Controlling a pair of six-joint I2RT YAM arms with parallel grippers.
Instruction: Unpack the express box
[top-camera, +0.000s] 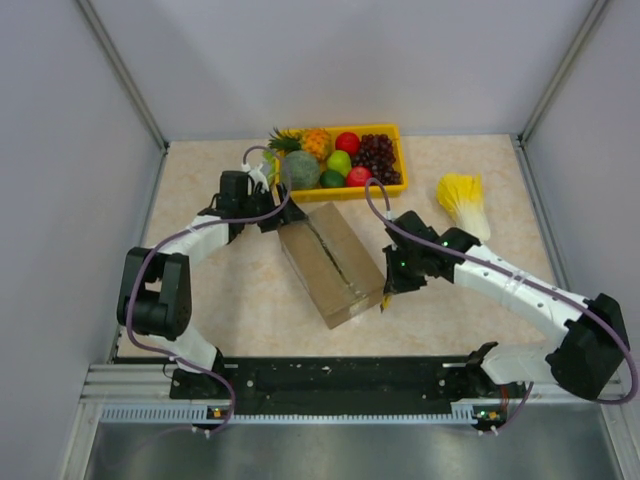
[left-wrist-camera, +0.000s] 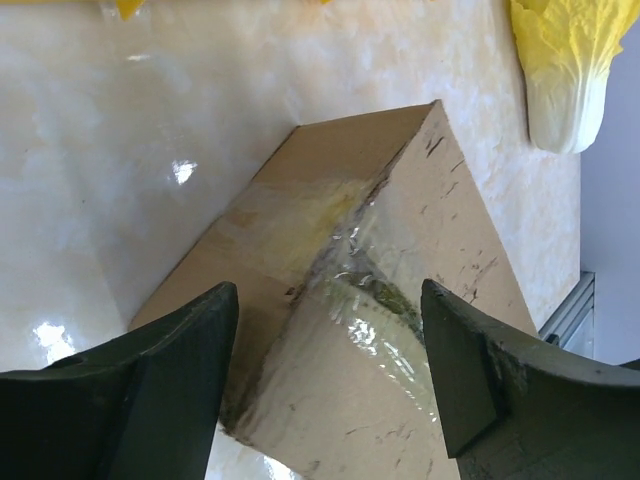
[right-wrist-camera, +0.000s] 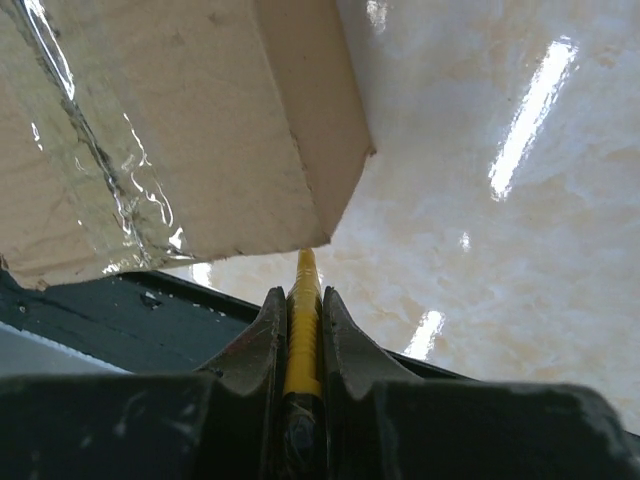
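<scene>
Beige marble-look table (top-camera: 450, 290) had the brown oblong corrugated-cardboard express box (top-camera: 330, 262) lying mid-table. Its long axis ran diagonally, far end twd the left arm, near end twd the right. Left gripper (left-wrist-camera: 328, 300) hung spread over the far end, astride the clear tape seam (left-wrist-camera: 370, 290). Right gripper (right-wrist-camera: 302, 298) was pinching a thin yellow cutter (right-wrist-camera: 303, 335), tip just beside the near corner; contact unclear.

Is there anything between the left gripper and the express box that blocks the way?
Nothing visible does. The open left gripper hangs at the far end of the express box, its fingers spread astride that end, and only the taped box top shows between them. The yellow fruit tray lies beyond the gripper, not between.
</scene>
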